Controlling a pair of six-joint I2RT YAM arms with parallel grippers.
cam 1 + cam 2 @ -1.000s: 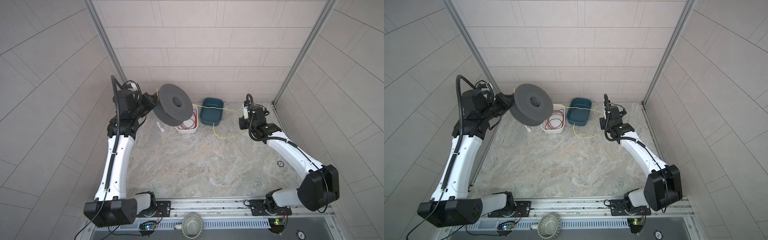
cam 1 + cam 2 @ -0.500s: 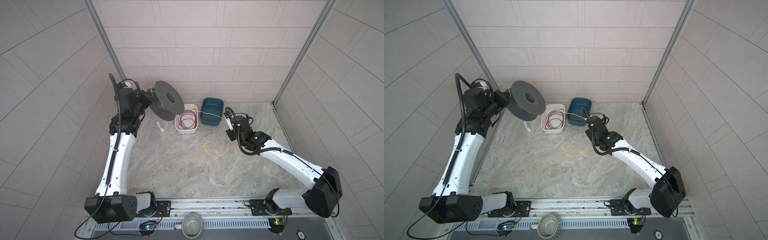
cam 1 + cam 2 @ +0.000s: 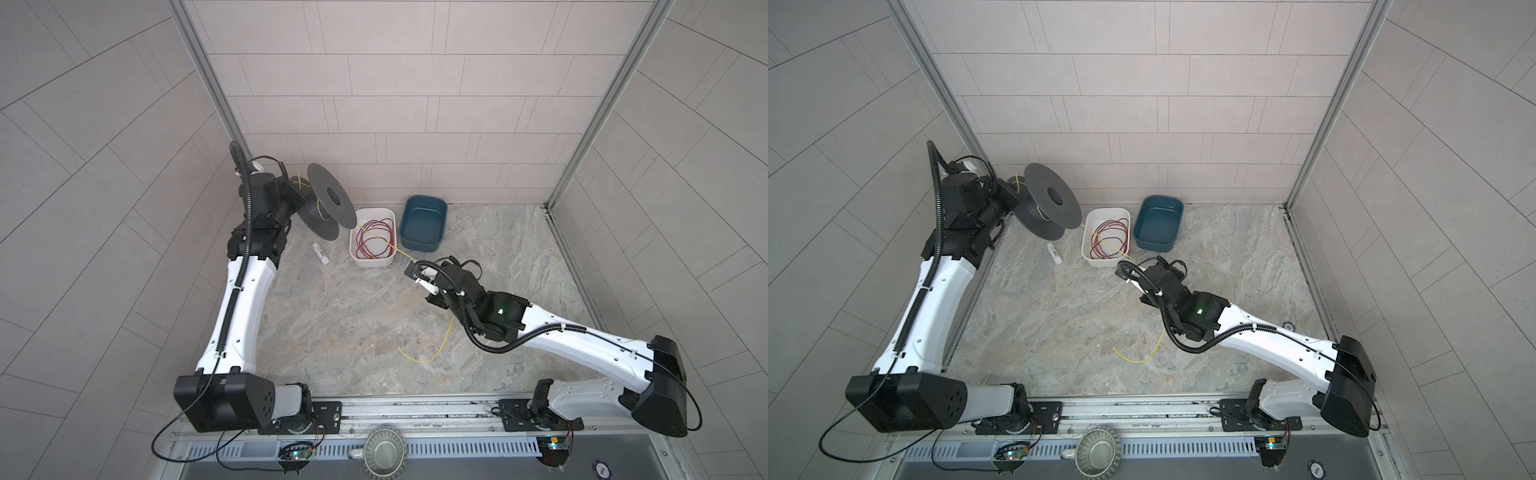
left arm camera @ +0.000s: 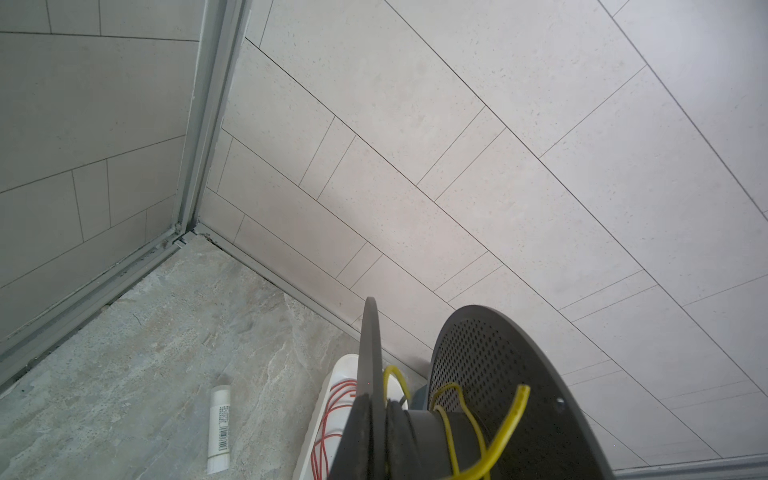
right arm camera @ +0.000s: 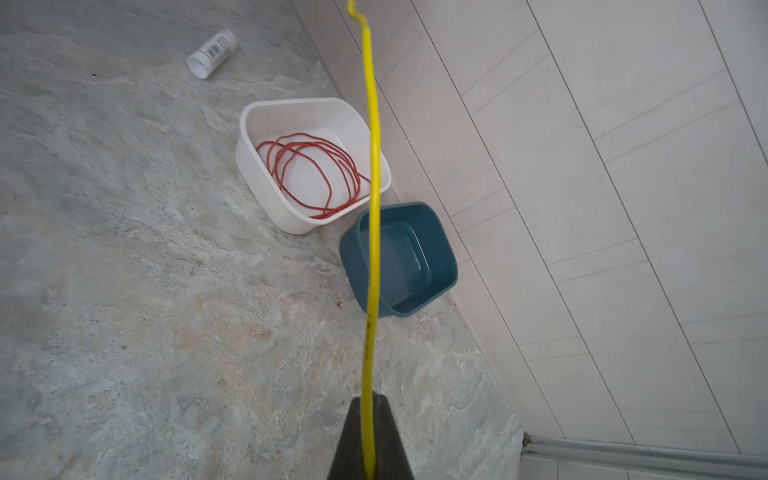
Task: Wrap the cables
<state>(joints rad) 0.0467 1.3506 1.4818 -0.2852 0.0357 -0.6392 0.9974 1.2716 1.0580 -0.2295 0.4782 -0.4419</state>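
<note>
left end effector (image 3: 299, 201) gripping grey spool (image 3: 328, 218), right end effector (image 3: 412, 271) pinching yellow cable (image 5: 372, 166)

Three walls of pale beige-grey rectangular tiles close in the space: a far wall (image 3: 395, 83), a left wall (image 3: 83, 187) and a right wall (image 3: 698, 187). Slim silvery metal posts stand in the far left corner (image 3: 208, 83) and the far right corner (image 3: 604, 104). The surface (image 3: 332, 332) is marbled grey-tan stone. A metal rail (image 3: 415, 409) runs along its near edge, and a slotted grille (image 3: 457, 449) lies nearer still. The light is soft and even.
</note>
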